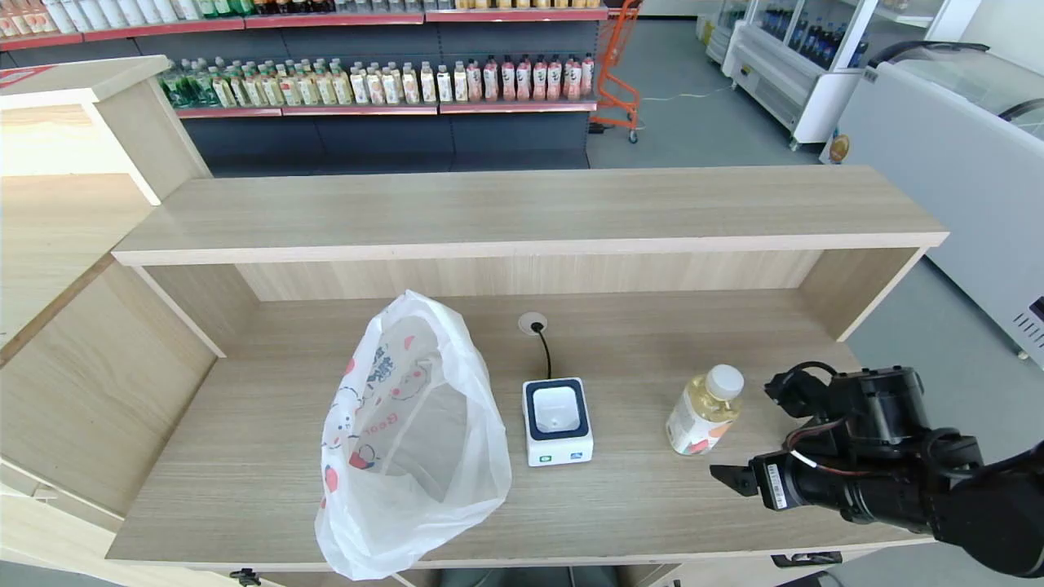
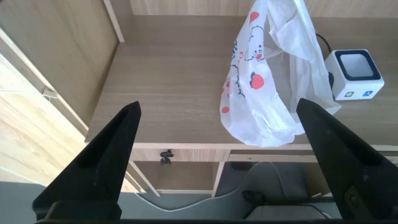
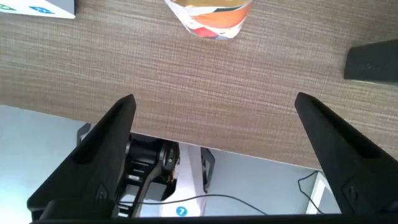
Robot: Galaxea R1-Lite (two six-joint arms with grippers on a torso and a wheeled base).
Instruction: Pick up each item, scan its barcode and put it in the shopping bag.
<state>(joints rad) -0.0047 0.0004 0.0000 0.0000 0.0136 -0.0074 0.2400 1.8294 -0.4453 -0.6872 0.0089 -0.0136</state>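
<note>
A small bottle [image 1: 705,410] of yellowish drink with a white cap and a colourful label stands on the wooden counter [image 1: 652,497], right of the scanner. The white barcode scanner [image 1: 557,420] with a dark-framed window sits mid-counter. Left of it, the white plastic shopping bag [image 1: 408,440] with red prints lies with its mouth gaping. My right gripper [image 1: 734,477] hovers open at the counter's front right, just short of the bottle [image 3: 211,15], with nothing between its fingers [image 3: 118,143]. My left gripper [image 2: 219,106] hangs open and empty over the counter's front edge, near the bag [image 2: 267,81].
A raised back ledge [image 1: 530,212] and side walls [image 1: 873,285] enclose the counter. The scanner's cable [image 1: 545,350] runs back to a hole in the counter. Shelves of drinks [image 1: 375,81] and freezers [image 1: 938,122] stand beyond. Bare counter lies left of the bag, and a black object lies right of the bottle.
</note>
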